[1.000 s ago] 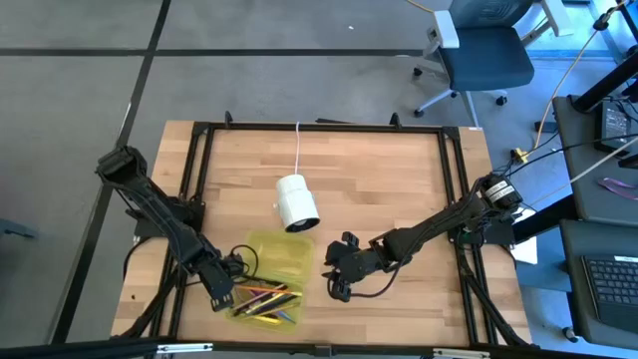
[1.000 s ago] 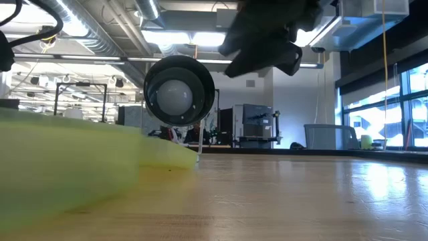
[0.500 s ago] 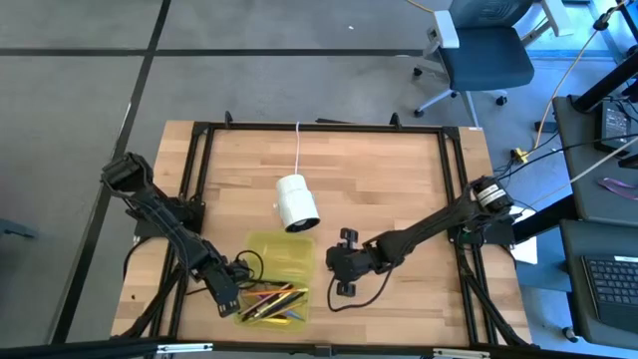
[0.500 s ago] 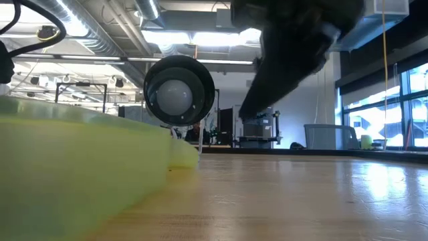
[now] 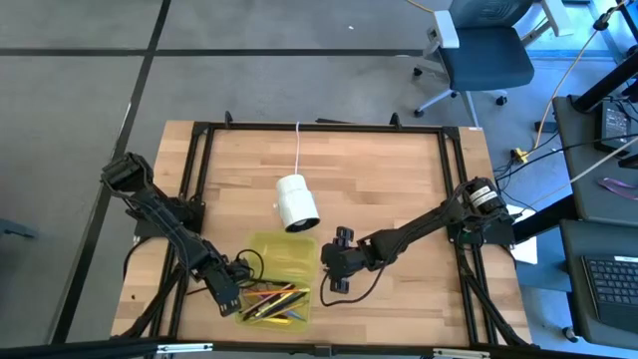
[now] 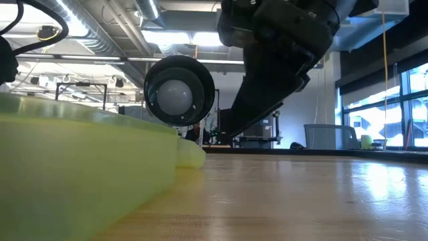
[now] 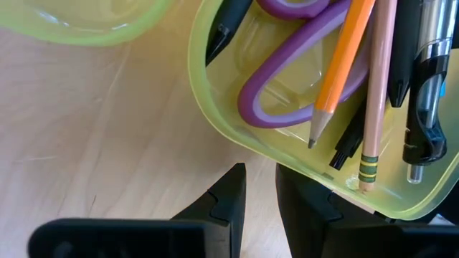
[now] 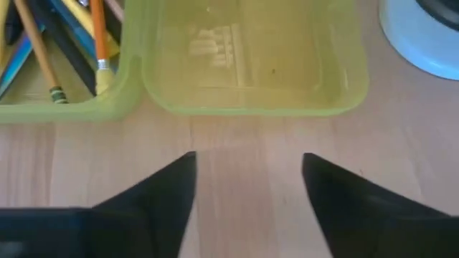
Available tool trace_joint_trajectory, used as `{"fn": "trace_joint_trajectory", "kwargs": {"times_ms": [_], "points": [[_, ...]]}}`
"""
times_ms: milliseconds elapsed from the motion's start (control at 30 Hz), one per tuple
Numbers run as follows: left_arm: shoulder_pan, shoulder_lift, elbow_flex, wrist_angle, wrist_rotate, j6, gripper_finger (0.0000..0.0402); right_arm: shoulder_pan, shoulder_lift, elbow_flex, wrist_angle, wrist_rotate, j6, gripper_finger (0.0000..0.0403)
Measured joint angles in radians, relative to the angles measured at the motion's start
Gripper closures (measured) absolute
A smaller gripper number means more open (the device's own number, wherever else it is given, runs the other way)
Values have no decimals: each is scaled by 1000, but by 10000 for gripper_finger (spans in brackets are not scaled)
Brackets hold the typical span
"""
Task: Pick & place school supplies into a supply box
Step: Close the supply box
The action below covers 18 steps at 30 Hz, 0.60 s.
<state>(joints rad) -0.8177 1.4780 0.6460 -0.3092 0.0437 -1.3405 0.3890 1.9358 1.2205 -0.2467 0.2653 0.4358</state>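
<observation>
The supply box lies open near the table's front edge. Its empty lid (image 5: 281, 251) (image 8: 251, 57) is on the far side, and its tray (image 5: 303, 311) (image 7: 195, 79) holds purple-handled scissors (image 7: 287, 64), an orange pencil (image 7: 337, 64) and other pens. My left gripper (image 5: 224, 291) (image 7: 259, 193) stands at the tray's left end, pointing steeply down. Its fingers are a narrow gap apart, with only bare table between them. My right gripper (image 5: 336, 271) (image 8: 247, 179) hovers open just right of the lid, holding nothing. My left gripper has one finger (image 7: 308, 197) close under the rim of the tray's end wall (image 7: 315, 174), at a corner and on the outside. I cannot tell whether the finger touches the wall. The other finger (image 7: 229, 197) stands clear of the tray, over the table.
A white cylinder (image 5: 296, 202) (image 6: 179, 90) on a cord lies just beyond the lid. The black frame rails (image 5: 199, 179) run along the table's sides. Bare wood lies to the right of my right gripper and across the far half of the table.
My right gripper has come down and a little toward the box's lid, rolling as it went. My left gripper has sunk slightly at the tray's left end. The box has slid a little along the table and fills more of the low view.
</observation>
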Motion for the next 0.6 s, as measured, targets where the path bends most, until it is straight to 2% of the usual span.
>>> {"fn": "trace_joint_trajectory", "kwargs": {"times_ms": [133,267,433,600], "points": [[0,0,0,0,0,0,329,-14,0,0,-10,0,-2,87],[0,0,0,0,0,0,329,-14,0,0,-29,-2,-69,47],[0,0,0,0,0,0,329,-11,0,0,-27,-4,-114,34],[0,0,0,0,0,0,329,-14,5,1,-22,-4,-89,34]]}}
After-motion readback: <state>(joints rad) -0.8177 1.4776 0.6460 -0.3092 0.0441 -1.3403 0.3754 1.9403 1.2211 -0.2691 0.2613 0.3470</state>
